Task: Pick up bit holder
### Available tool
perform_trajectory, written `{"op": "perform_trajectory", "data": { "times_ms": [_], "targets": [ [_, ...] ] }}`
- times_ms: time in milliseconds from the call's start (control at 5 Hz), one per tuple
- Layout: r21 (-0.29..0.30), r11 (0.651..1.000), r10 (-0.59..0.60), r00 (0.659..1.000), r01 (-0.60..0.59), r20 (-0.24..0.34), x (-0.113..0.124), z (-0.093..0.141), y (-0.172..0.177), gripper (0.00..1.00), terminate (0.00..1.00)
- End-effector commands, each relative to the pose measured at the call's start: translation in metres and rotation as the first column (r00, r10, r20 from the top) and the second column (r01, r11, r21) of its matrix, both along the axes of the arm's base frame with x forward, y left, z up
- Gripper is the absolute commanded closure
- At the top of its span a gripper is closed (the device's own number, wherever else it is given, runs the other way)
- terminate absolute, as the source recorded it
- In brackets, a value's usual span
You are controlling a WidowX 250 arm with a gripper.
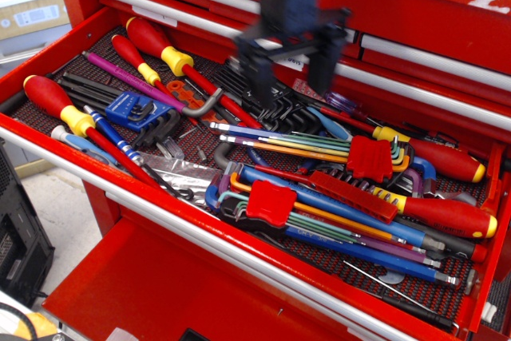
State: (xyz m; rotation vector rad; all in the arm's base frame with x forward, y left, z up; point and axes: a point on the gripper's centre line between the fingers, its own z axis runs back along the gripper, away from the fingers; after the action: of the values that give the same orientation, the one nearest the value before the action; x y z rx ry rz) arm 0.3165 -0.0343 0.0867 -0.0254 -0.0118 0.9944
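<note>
I held gripper (292, 77) upper centre, jaws apart, above drawer clutter; bit holder (354, 195) lay lower right, untouched.

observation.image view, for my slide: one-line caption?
Open gripper above a cluttered tool drawer, up-left of the red bit holder.

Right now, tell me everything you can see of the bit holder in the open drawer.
The bit holder is a long, narrow red strip, plastic by its look, ribbed along its length, with small metal bits showing at its lower right end. It lies flat and diagonal in the drawer's right half, on top of the long blue hex keys, between two red hex key clips. The gripper hangs apart from it, jaws open.
</note>
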Motion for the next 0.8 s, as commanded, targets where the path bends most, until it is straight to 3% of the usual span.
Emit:
{"op": "perform_trajectory", "data": {
  "times_ms": [0, 200, 600],
  "targets": [
    [-0.04, 0.993, 0.114, 0.977, -0.109, 0.18, 0.011, -0.007, -0.036, 0.0, 0.0],
    [-0.068, 0.992, 0.119, 0.973, -0.108, 0.195, 0.011, -0.022, -0.038, 0.0, 0.0],
    [-0.212, 0.973, 0.131, 0.976, -0.093, 0.175, 0.016, -0.05, -0.043, 0.0, 0.0]
  ]
}}
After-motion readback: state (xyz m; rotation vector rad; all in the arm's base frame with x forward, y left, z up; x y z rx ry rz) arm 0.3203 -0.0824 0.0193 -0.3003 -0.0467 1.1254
